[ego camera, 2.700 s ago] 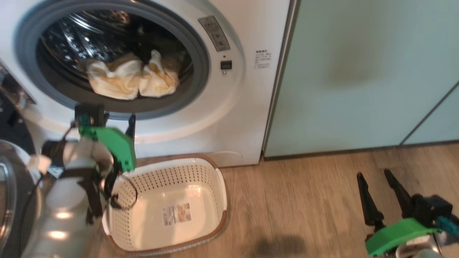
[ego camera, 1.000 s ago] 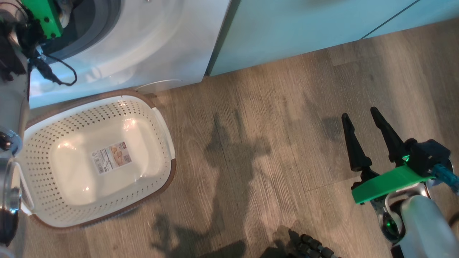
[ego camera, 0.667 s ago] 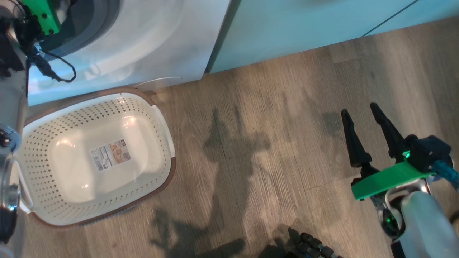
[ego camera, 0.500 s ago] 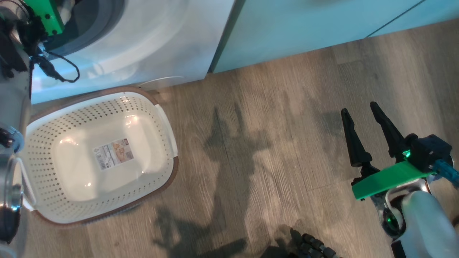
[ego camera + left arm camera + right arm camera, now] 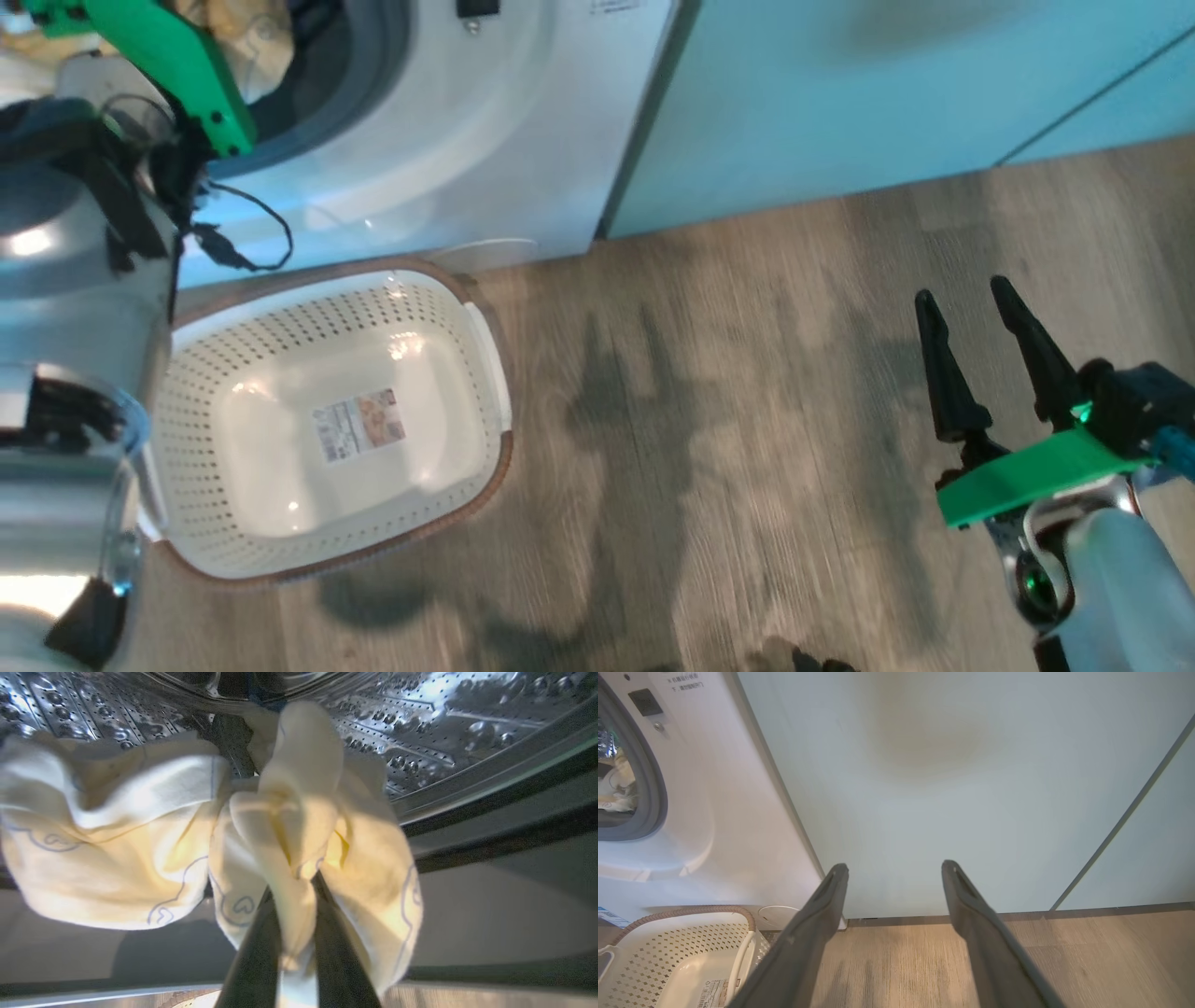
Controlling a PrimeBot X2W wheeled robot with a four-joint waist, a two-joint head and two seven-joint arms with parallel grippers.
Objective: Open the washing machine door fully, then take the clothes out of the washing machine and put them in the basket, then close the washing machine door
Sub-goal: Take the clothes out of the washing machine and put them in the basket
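Fingers of the left gripper (image 5: 294, 884): almost shut, pinching a fold of the clothes (image 5: 107, 858) between them.
Fingers of the right gripper (image 5: 963, 297): spread wide apart and holding nothing. They point up the head view, over the floor (image 5: 747, 420).
Basket (image 5: 280, 317): sits on the floor, well apart from the right gripper and to its left in the head view. It is just in front of the washing machine (image 5: 485, 121). A label sticker (image 5: 359, 427) lies on its bottom.
Clothes: soft and pale yellow, with thin blue line drawings. They lie in two lumps side by side at the mouth of the drum (image 5: 420, 718). The left gripper pinches the lump on the right of the left wrist view.
Washing machine: big and white, behind the basket. A grey seal (image 5: 654, 788) runs round its open mouth.
Cabinets (image 5: 840, 93): pale green, right beside the washing machine, behind the floor.
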